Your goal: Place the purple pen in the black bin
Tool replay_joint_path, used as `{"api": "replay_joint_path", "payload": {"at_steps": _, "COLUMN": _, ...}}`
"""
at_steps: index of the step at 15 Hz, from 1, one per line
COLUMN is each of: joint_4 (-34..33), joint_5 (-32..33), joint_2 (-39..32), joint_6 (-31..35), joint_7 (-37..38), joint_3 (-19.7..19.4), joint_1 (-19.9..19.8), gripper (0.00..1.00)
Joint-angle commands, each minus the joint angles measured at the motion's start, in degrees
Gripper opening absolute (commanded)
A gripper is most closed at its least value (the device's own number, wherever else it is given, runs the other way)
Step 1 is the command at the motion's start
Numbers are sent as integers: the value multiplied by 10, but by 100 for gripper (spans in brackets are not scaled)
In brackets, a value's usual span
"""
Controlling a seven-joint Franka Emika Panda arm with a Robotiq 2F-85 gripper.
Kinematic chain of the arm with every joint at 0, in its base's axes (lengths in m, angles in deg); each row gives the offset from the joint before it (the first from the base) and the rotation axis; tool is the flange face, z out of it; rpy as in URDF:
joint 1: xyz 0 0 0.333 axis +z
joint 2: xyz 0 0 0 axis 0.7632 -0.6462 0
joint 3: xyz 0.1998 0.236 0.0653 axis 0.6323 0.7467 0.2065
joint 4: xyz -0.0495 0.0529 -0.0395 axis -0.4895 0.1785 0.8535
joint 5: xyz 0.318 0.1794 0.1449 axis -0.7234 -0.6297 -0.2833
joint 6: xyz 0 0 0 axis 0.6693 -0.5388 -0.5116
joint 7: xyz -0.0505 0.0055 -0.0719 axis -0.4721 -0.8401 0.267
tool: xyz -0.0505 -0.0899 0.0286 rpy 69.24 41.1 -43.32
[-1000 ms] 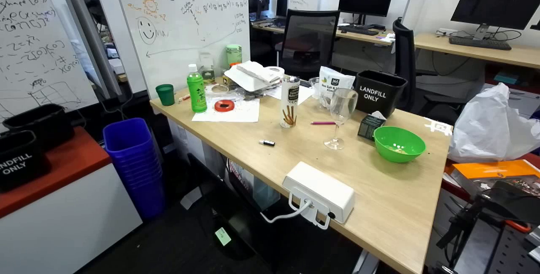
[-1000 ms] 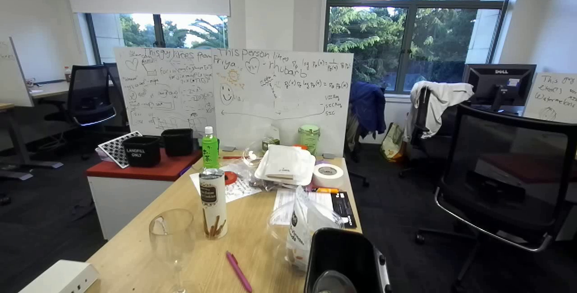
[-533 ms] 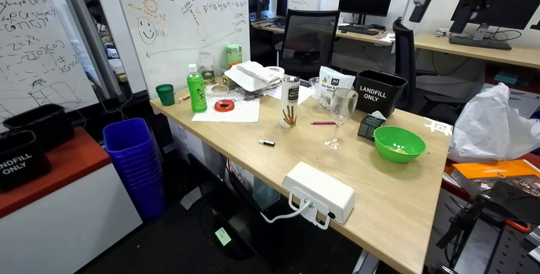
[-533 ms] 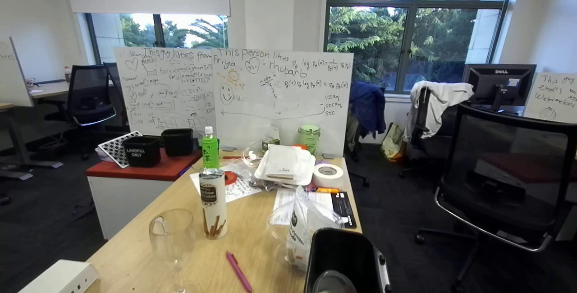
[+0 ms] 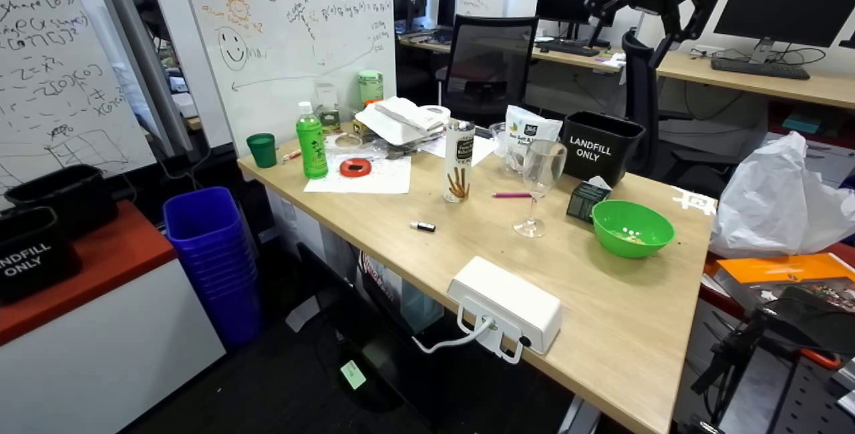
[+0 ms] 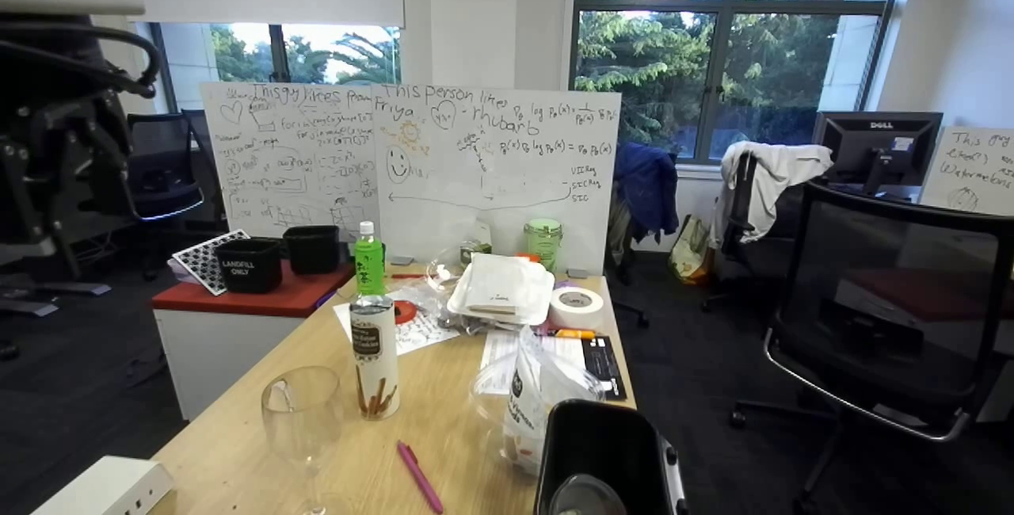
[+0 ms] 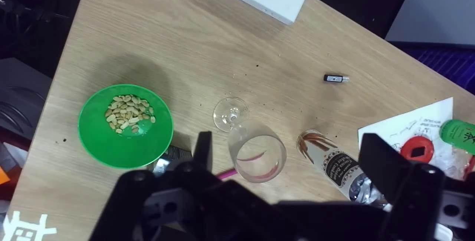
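The purple-pink pen (image 5: 511, 195) lies on the table behind the wine glass. In an exterior view (image 6: 419, 477) it lies between the glass and the black bin. In the wrist view the pen (image 7: 226, 174) is partly seen through the glass and partly hidden by my left-hand finger. The black bin (image 5: 590, 165), marked "LANDFILL ONLY", stands upright at the table's far edge; its open top (image 6: 604, 413) shows a clear item inside. It does not show in the wrist view. My gripper (image 5: 628, 43) is open and empty, high above the table; its fingers spread wide in the wrist view (image 7: 287, 137).
The clear wine glass (image 5: 544, 165) stands close to the pen. A tall cookie tube (image 5: 459, 163), a white bag (image 5: 531, 128), a dark small box (image 5: 586, 200) and a green bowl (image 5: 632, 228) of nuts stand nearby. More black bins (image 6: 249, 265) stand on a red-topped cabinet.
My gripper has come down from the top right and moved left in an exterior view. The arm has entered at the left edge in an exterior view. Objects on the table have not moved.
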Motion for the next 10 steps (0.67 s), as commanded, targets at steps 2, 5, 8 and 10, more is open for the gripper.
{"api": "replay_joint_path", "payload": {"at_steps": 2, "joint_4": -1, "joint_5": 1, "joint_2": 7, "joint_6": -3, "joint_7": 0, "joint_3": -1, "joint_1": 3, "gripper": 100}}
{"api": "replay_joint_path", "payload": {"at_steps": 5, "joint_4": 0, "joint_5": 1, "joint_2": 10, "joint_6": -3, "joint_7": 0, "joint_3": -1, "joint_1": 3, "gripper": 100}}
{"api": "replay_joint_path", "payload": {"at_steps": 8, "joint_4": 1, "joint_5": 1, "joint_2": 10, "joint_6": -3, "joint_7": 0, "joint_3": -1, "joint_1": 3, "gripper": 100}}
{"api": "replay_joint_path", "payload": {"at_steps": 10, "joint_4": -4, "joint_5": -13, "joint_2": -2, "joint_6": 13, "joint_7": 27, "joint_3": 0, "joint_1": 1, "gripper": 100}}
